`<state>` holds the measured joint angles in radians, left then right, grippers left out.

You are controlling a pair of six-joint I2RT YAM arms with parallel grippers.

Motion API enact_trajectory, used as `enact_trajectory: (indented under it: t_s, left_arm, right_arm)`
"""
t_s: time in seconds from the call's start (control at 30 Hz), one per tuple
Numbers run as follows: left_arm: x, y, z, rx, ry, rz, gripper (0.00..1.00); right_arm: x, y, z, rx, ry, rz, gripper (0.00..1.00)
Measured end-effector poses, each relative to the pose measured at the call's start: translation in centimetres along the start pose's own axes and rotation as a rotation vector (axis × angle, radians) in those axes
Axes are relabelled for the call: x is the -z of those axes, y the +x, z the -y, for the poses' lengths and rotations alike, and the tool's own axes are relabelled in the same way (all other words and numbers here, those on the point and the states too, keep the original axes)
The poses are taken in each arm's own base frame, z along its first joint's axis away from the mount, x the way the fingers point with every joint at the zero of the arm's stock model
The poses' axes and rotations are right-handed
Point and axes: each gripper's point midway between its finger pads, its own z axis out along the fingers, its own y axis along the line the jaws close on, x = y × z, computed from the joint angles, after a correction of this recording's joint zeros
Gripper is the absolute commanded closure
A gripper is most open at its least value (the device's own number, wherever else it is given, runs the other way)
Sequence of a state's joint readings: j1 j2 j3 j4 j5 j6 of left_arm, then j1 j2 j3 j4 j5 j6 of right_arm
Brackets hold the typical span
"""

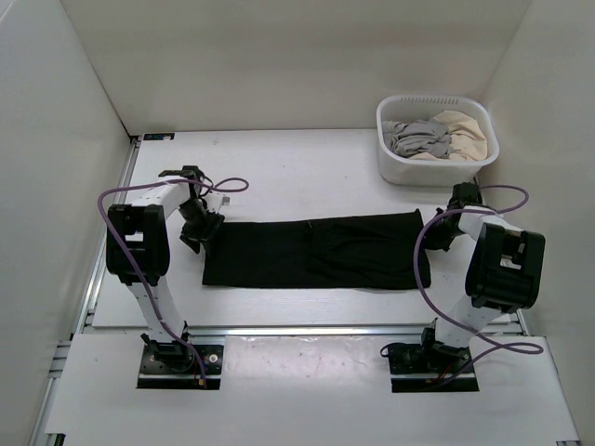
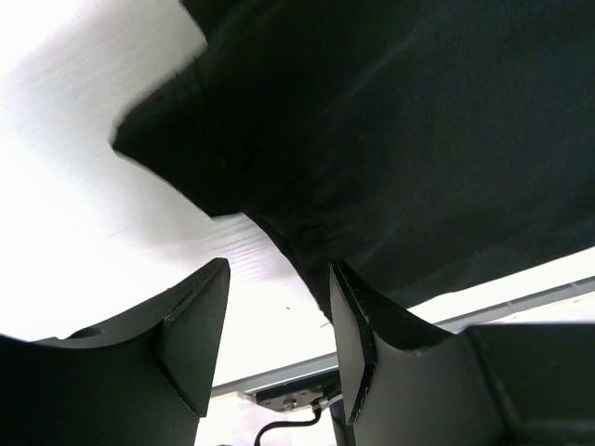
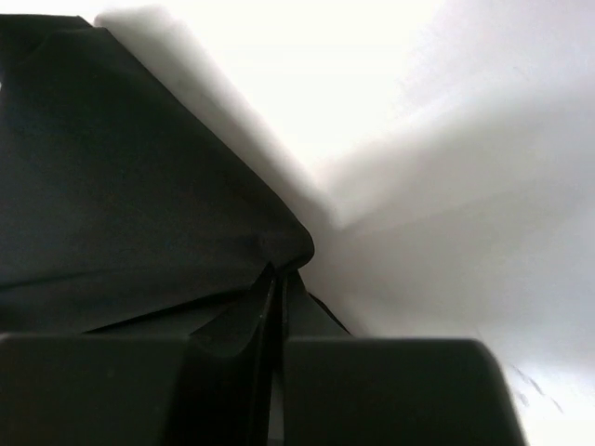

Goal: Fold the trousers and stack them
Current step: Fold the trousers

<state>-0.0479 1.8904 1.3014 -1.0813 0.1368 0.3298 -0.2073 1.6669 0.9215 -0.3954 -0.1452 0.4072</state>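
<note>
The right gripper (image 3: 279, 277) is closed on the right end of the trousers (image 1: 316, 251), with black cloth pinched between its fingers. The left gripper (image 2: 279, 288) is held open at their left end, with nothing clamped. The trousers are laid as a long band across the middle of the worktop, and a white basket (image 1: 418, 173) is seen at the far right corner.

Open bench (image 1: 279, 172) lies beyond the trousers (image 1: 316, 251) to the back wall (image 1: 297, 65); the white basket (image 1: 423, 173) blocks its far right corner; left wall (image 1: 51, 186) and right wall (image 1: 553, 139) hem the sides.
</note>
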Motion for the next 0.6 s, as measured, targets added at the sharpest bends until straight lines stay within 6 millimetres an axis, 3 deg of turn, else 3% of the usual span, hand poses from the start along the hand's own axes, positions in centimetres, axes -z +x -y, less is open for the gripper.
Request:
enact_trajectory:
  t_s: [0.1, 0.17, 0.33, 0.43, 0.53, 0.6]
  left_arm:
    - [-0.1, -0.2, 0.2, -0.003, 0.014, 0.007, 0.41]
    - [-0.4, -0.4, 0.4, -0.009, 0.022, 0.007, 0.41]
    - [-2.3, -1.1, 2.5, -0.049, 0.087, -0.019, 0.41]
    - [-2.4, -1.7, 4.2, -0.085, 0.127, -0.029, 0.41]
    - [-2.6, -2.9, 6.2, -0.124, 0.181, -0.020, 0.40]
    - [-2.7, -4.0, 7.5, -0.155, 0.214, -0.009, 0.40]
  right_arm:
    - [1.2, 0.3, 0.7, 0.001, 0.058, -0.024, 1.00]
    - [2.7, -0.6, 0.9, 0.016, 0.100, -0.007, 1.00]
    - [9.7, -4.4, -0.9, 0.103, 0.181, 0.147, 1.00]
    - [13.0, -4.4, -4.7, 0.220, 0.201, 0.219, 1.00]
    - [15.0, -2.3, -9.9, 0.361, 0.201, 0.239, 1.00]
    - [15.3, -0.2, -13.6, 0.450, 0.200, 0.223, 1.00]
